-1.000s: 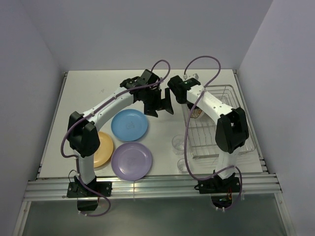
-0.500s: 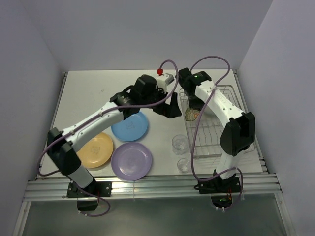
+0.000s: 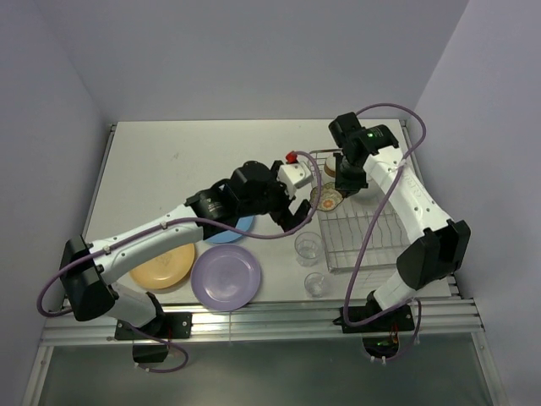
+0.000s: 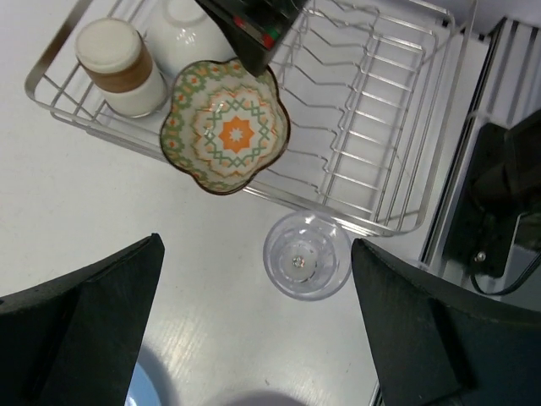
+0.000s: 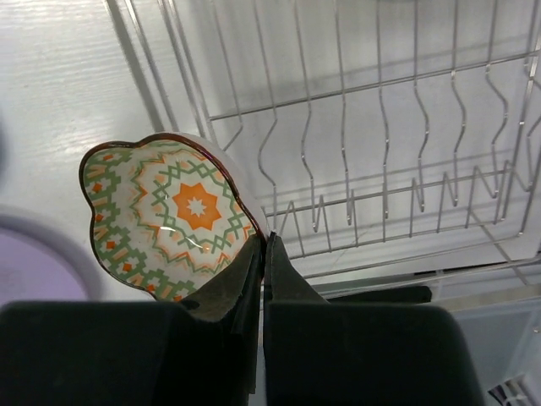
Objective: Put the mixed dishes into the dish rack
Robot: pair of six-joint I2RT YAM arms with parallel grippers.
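My right gripper point(image 3: 345, 181) is shut on the rim of the small floral bowl point(image 3: 328, 200), holding it tilted over the left edge of the dish rack point(image 3: 385, 233). The wrist view shows the pinch point(image 5: 264, 241) on the bowl point(image 5: 169, 211). My left gripper point(image 3: 292, 216) is open and empty above a clear glass point(image 3: 308, 248), which lies between its jaws in the wrist view point(image 4: 307, 255). The brown cup point(image 4: 118, 68) and a white bowl point(image 4: 182, 30) stand in the rack's far corner. The blue plate point(image 3: 221, 228), orange-yellow plate point(image 3: 165, 266) and purple plate point(image 3: 226, 277) lie on the table.
A second clear glass point(image 3: 314, 283) stands near the table's front edge, beside the rack's near left corner. The rack's prong rows point(image 5: 380, 127) hold nothing. Walls close in the table on the left, back and right.
My left arm has swung from the back centre toward the near right and now hangs over the glass. My right arm's elbow has swung right, the floral bowl staying at the rack's left edge.
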